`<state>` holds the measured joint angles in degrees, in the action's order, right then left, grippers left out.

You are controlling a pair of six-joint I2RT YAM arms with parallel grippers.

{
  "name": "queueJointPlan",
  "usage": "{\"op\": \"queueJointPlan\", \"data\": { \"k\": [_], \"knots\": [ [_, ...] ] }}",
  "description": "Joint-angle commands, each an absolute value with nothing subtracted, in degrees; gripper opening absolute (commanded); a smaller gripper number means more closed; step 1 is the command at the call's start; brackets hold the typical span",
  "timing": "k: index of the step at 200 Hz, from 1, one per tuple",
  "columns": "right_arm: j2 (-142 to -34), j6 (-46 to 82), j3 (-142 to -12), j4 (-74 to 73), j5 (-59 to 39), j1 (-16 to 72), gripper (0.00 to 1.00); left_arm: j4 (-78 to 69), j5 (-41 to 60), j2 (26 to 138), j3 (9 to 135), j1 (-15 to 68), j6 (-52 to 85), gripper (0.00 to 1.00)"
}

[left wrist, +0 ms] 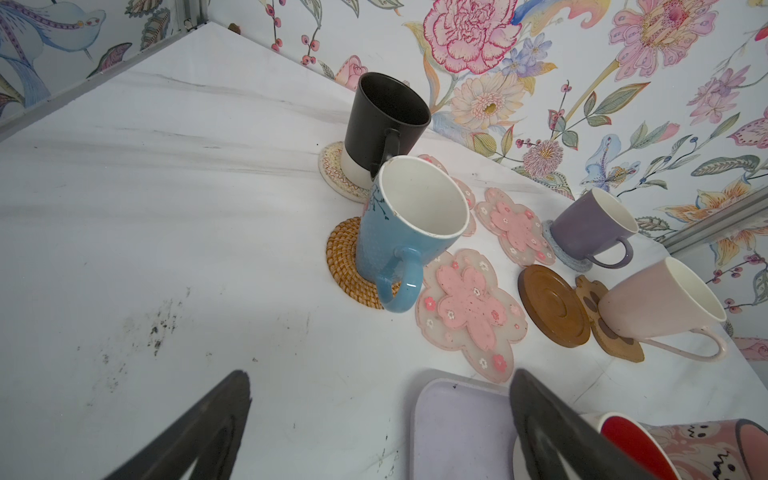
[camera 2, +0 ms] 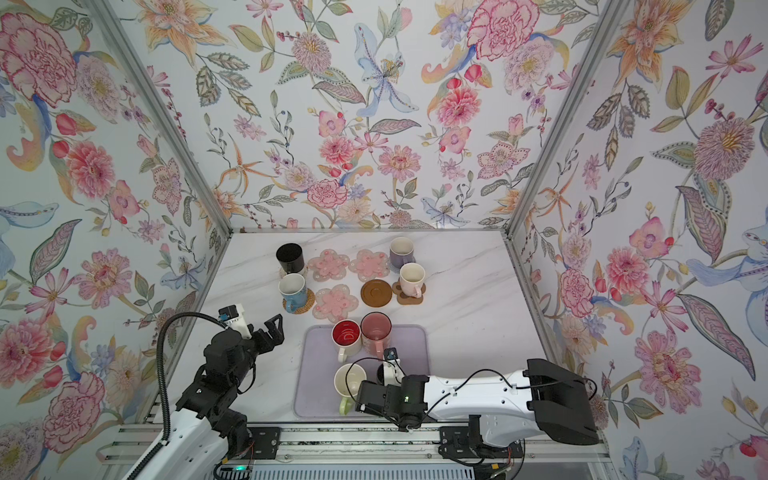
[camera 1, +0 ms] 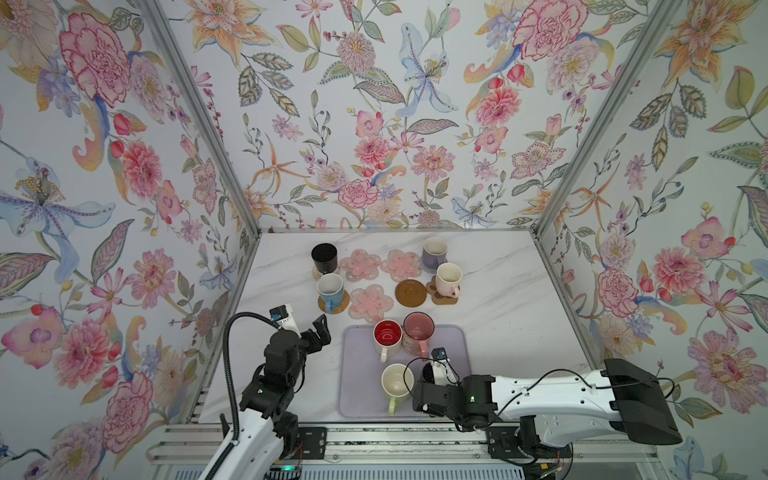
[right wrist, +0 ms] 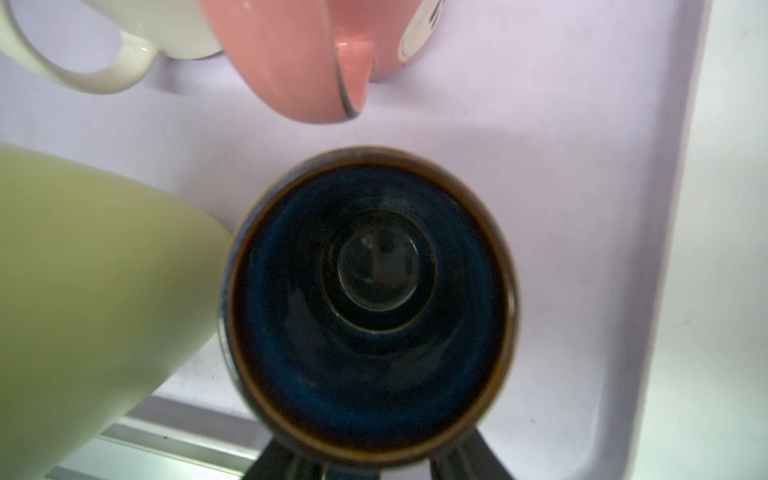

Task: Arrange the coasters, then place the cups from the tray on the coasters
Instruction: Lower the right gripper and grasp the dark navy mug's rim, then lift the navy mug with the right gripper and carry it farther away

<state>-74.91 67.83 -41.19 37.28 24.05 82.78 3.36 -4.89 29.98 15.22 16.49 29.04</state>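
On the lavender tray (camera 1: pixel 355 374) stand the red-inside cup (camera 1: pixel 387 336), pink floral cup (camera 1: pixel 418 330), cream-green cup (camera 1: pixel 397 382) and small navy cup (right wrist: pixel 374 291). My right gripper (right wrist: pixel 378 461) hangs over the navy cup, its fingers pinched on the handle under the rim. Beyond the tray, the black (camera 1: pixel 324 255), light blue (camera 1: pixel 330 289), lavender (camera 1: pixel 434 251) and cream-pink (camera 1: pixel 449 278) cups sit on coasters. Three pink flower coasters (camera 1: pixel 371 302) and the brown disc (camera 1: pixel 411 293) lie bare. My left gripper (camera 1: pixel 322 330) hovers open left of the tray, holding nothing.
Floral walls close in the marble table (camera 1: pixel 498 299) on three sides. A metal rail (camera 1: pixel 374 440) runs along the front edge under both arm bases. Dark smudges (left wrist: pixel 158 324) mark the tabletop on the left.
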Motion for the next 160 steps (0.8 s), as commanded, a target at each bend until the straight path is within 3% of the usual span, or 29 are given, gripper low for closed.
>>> {"op": "queueJointPlan", "data": {
  "k": [1, 29, 105, 160],
  "knots": [
    [-75.3, 66.7, -41.1, 38.2, 24.6, 82.6, 0.3, 4.3, -5.5, 29.8, 14.8, 16.1, 29.0, 0.99],
    [-74.3, 66.1, -40.9, 39.4, 24.6, 82.5, 0.2, 4.7, -5.7, 29.7, 14.9, 16.1, 28.9, 0.99],
    [-64.9, 67.6, -43.1, 54.4, 28.2, 81.1, 0.02, 8.0, -6.5, 27.4, 15.4, 16.1, 28.7, 0.99],
    [-57.8, 55.0, -50.2, 59.3, 27.6, 68.1, 0.0, 9.9, -7.4, 24.8, 14.7, 16.1, 29.6, 0.99]
  ]
}}
